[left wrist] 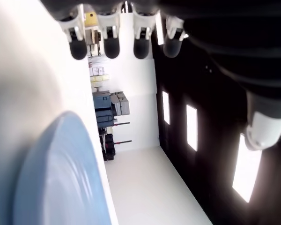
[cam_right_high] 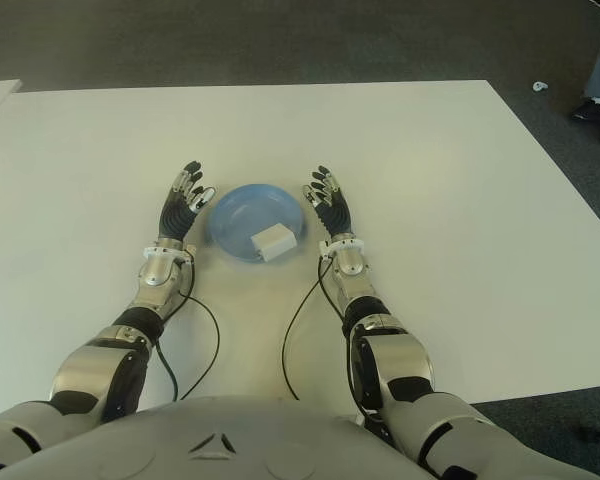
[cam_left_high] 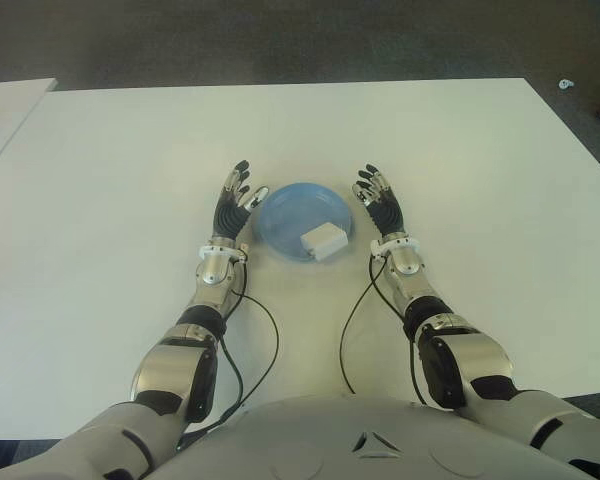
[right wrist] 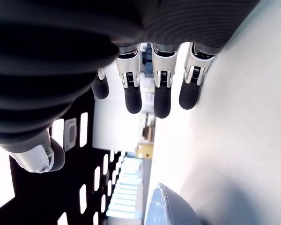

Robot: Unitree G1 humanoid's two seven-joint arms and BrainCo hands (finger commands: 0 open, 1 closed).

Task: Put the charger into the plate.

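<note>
White tabletop point(cam_left_high: 130, 180) fills most of the eye views, with dark carpet point(cam_left_high: 280, 40) across the top of the frame. A second table edge point(cam_left_high: 0, 110) shows at upper left of the left eye view, and a person's leg and shoe point(cam_right_high: 598, 85) at the upper right of the right eye view. Near the middle of the frame sits a blue plate point(cam_left_high: 290, 205). The white charger point(cam_left_high: 323, 241) lies in the plate, at its lower right part near the rim. The left hand point(cam_left_high: 234, 203) shows just left of the plate, fingers extended and spread, holding nothing; its wrist view shows straight fingertips point(left wrist: 111, 47) and the plate's edge close by. The right hand point(cam_left_high: 379, 203) shows just right of the plate, fingers likewise straight and spread, empty; its wrist view shows the fingertips point(right wrist: 133, 98) apart from one another. Black cables point(cam_left_high: 265, 350) run from both wrists across the tabletop toward the bottom of the frame.
</note>
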